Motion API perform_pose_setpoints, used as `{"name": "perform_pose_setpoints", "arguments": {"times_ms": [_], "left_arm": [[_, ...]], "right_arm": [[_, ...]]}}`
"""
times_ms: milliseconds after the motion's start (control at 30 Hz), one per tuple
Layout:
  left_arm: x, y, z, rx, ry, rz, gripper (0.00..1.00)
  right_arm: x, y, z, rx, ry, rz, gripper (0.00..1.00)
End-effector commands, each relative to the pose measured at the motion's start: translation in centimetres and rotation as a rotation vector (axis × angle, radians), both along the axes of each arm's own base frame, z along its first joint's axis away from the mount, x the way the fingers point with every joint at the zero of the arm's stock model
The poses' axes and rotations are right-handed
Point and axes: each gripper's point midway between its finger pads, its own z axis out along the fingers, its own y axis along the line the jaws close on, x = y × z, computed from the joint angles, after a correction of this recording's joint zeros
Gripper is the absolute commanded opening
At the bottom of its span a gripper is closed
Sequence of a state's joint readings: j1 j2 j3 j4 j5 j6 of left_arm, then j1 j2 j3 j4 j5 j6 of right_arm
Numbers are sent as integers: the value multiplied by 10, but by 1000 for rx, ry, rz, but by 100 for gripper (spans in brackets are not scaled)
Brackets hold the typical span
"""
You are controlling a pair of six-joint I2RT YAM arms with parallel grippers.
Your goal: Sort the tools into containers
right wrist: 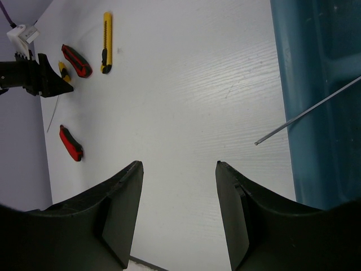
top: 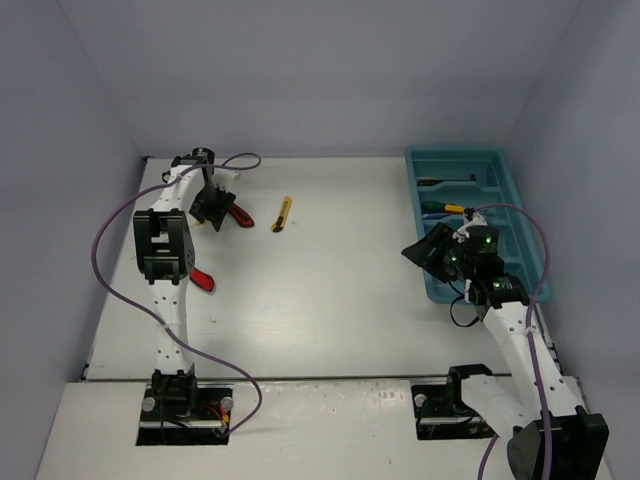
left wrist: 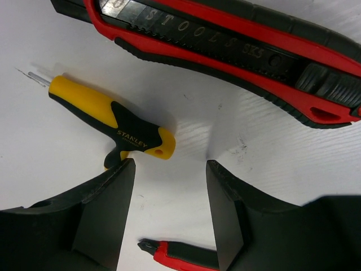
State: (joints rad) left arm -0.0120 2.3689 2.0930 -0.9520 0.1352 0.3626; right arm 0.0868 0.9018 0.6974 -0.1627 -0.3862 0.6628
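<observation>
My left gripper is open and empty, low over the far left of the table. In the left wrist view a big red utility knife lies just beyond the fingertips. A yellow-and-black screwdriver lies by the left finger. A second red knife shows below, between the fingers. A yellow utility knife lies to the right. The teal tray holds several screwdrivers. My right gripper is open and empty beside the tray's left wall. A thin rod sticks out over that wall.
The second red knife lies beside the left arm's middle link. Purple cables loop around both arms. Grey walls close in the table on three sides. The tray fills the right edge of the right wrist view.
</observation>
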Motion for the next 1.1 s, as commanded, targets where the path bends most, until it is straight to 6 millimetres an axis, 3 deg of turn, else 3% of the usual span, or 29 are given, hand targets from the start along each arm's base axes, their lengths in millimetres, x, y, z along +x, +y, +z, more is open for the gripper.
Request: {"name": "perform_pose_setpoints", "arguments": {"times_ms": [0, 167, 267, 367, 567, 967, 1067], "left_arm": [[16, 2, 41, -1, -120, 2, 50], [24, 10, 79, 48, -217, -15, 50], [27, 13, 84, 54, -235, -23, 50], [27, 27, 71, 35, -207, 6, 50], [22, 26, 38, 14, -134, -9, 50], [18, 18, 6, -89, -70, -3, 50], [16, 10, -1, -134, -54, -6, 35]], "right_arm": [[-1, 5, 9, 24, -29, 19, 51], [-2, 6, 10, 31, -26, 20, 51], [-3, 7, 11, 36, -25, 22, 51], [-3, 9, 12, 47, -17, 30, 51], [-4, 14, 15, 53, -3, 47, 51], [-2, 15, 16, 47, 7, 45, 51], [-2, 14, 17, 44, 3, 42, 51]]}}
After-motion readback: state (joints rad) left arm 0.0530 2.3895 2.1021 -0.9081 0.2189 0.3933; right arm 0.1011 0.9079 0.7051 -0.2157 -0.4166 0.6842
